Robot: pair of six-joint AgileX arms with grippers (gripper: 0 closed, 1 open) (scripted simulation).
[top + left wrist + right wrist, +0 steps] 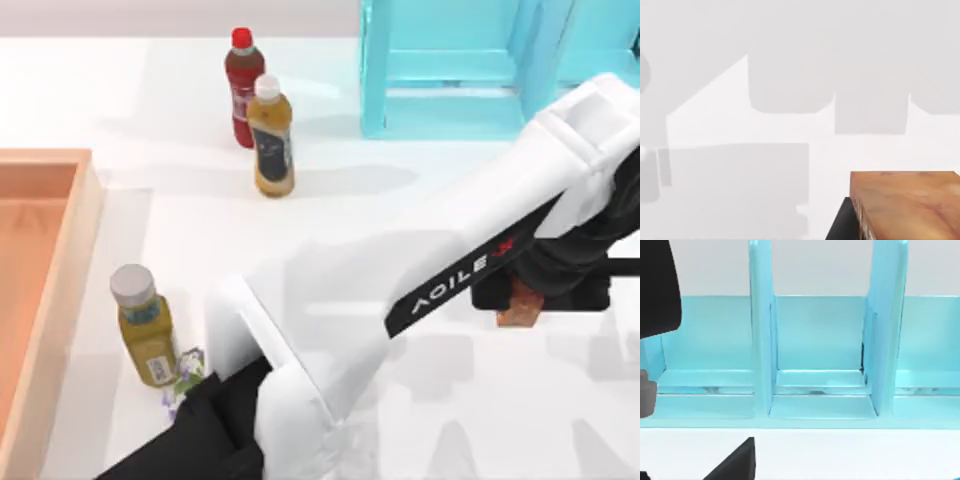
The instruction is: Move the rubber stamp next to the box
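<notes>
A top-down picture of a white bench [420,200] was read from left to right. At the far left edge sat the box [75,270], shallow, open-topped, of pale orange wood, its long side running up and down the picture. Just to its right stood a yellow-green bottle with a grey cap [143,325]. Farther back, left of centre, stood a dark red bottle with a red cap [241,85], and touching or just in front of it an amber bottle with a white cap [271,140]. A turquoise cabinet frame [450,70] stood at the back right.

From the bottom left, the left arm stretched diagonally across the bench to the right side. Its left tool [520,300] was there, over the rubber stamp [518,312], a small reddish-brown block peeking out beneath the dark tool body. The left wrist picture showed the stamp close against one dark finger [842,222], which suggested a grip, but whether the fingers were clamped could not be told.

The stamp lay well apart from the box, so the carry would run leftward across nearly the whole bench, probably ending between the grey-capped bottle and the box wall. The right tool [655,300] faced the cabinet frame, parked.
</notes>
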